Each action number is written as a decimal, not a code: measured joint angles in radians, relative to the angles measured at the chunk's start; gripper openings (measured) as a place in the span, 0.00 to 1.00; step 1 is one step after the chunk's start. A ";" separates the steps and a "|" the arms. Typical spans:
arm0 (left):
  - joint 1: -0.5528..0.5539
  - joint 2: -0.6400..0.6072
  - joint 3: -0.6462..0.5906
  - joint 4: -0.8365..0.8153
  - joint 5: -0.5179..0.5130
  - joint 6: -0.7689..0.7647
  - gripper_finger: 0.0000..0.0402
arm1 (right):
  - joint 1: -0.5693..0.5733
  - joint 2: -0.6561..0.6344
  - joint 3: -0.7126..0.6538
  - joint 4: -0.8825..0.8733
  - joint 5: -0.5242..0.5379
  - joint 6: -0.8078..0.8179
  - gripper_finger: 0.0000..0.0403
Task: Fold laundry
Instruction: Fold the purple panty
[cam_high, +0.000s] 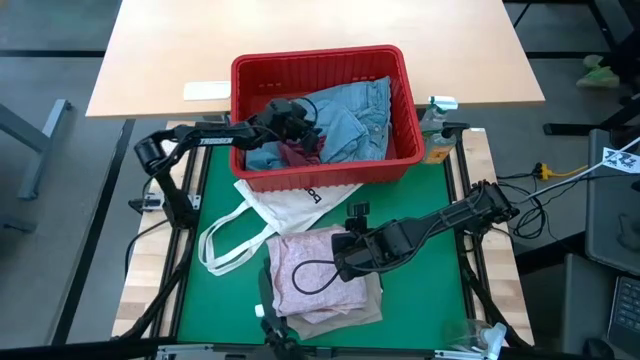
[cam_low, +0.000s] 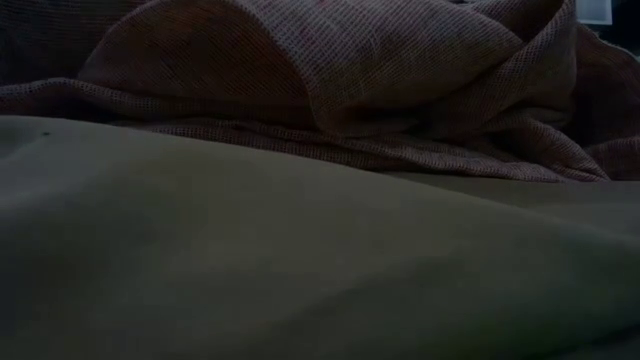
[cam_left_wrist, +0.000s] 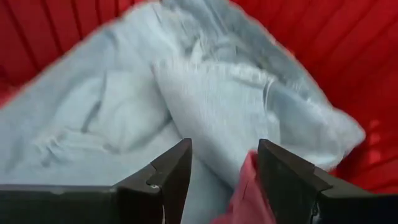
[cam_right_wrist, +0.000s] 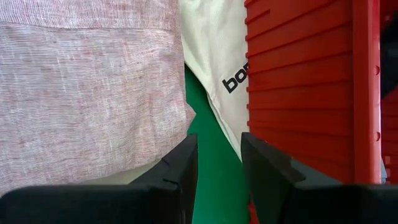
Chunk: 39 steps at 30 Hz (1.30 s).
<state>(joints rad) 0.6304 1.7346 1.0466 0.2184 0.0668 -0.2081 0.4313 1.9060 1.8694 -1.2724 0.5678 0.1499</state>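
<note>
Left pincer (cam_high: 292, 118) is inside the red basket (cam_high: 400, 70), over the light blue jeans (cam_high: 350, 115). Left wrist view: its fingers (cam_left_wrist: 171, 177) stand apart, jeans (cam_left_wrist: 205, 106) directly ahead and below, nothing clamped. A bit of red-pink cloth (cam_left_wrist: 245, 196) sits just beside one finger; can't tell if it touches. From above, a dark reddish garment (cam_high: 300, 152) lies in the basket next to the jeans, under the pincer.

Right pincer (cam_high: 352, 262) hangs at the right edge of the mottled pink top (cam_high: 305, 265), which lies flattish on the green mat (cam_high: 420, 220) in front of the basket. Right wrist view: fingers (cam_right_wrist: 180, 171) part open with a narrow gap, bare green mat (cam_right_wrist: 214, 168) between them, nothing held. Pink top (cam_right_wrist: 87, 87) just to one side of the gap, basket wall (cam_right_wrist: 298, 81) on the other side.

Beige trousers (cam_high: 340, 315) lie under the pink top, showing along its near edge. White tote bag (cam_high: 290, 205) with black lettering lies between basket and pink top, touching the basket front, straps trailing off to the left.

Low view is filled by cloth close to the lens: pink weave (cam_low: 330, 80) above, smooth beige fabric (cam_low: 250, 260) below.

Bench (cam_high: 140, 280): wood edges around the green mat. A light wooden table (cam_high: 300, 25) stands behind the basket, grey floor around it.
</note>
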 joint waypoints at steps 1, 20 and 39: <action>0.000 0.012 0.000 -0.004 0.007 0.000 0.44 | 0.000 0.000 0.000 0.000 0.000 0.000 0.30; 0.000 0.187 0.003 -0.105 0.022 0.035 0.44 | 0.000 0.000 0.000 0.013 0.000 0.001 0.30; -0.002 0.214 0.003 -0.122 0.001 0.037 0.44 | 0.000 0.000 0.000 0.019 0.000 0.001 0.30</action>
<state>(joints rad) 0.6289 1.9484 1.0497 0.0963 0.0679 -0.1707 0.4313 1.9064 1.8698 -1.2533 0.5674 0.1513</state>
